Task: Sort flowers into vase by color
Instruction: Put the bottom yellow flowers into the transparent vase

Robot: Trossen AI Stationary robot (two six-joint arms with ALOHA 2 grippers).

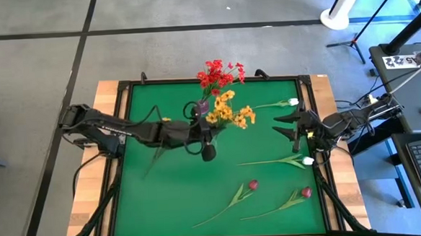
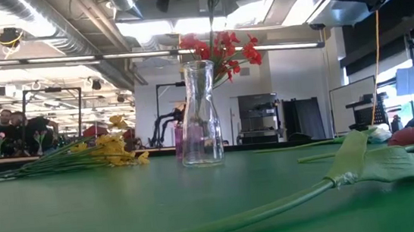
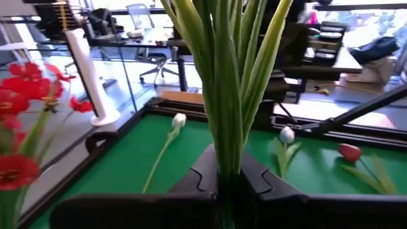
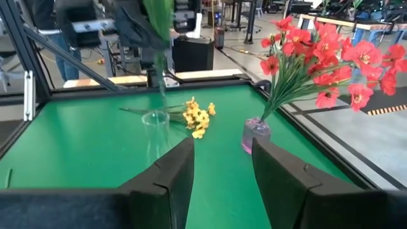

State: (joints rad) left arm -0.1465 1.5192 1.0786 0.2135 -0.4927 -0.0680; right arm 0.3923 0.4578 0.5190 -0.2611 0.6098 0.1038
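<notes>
Left end effector [image 1: 206, 146] clamps a bunch of green-stemmed yellow-orange flowers [image 1: 230, 110], apparently above the clear glass vase [image 2: 198, 114]; right end effector [image 1: 292, 124] waits open beside a white bud [image 1: 293, 101]

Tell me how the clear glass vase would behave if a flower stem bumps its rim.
The clear glass vase is tall and narrow, so it could tip. It looks empty, so probably light and easy to slide on the green mat. Being glass, it is likely rigid and breakable if it falls.
</notes>
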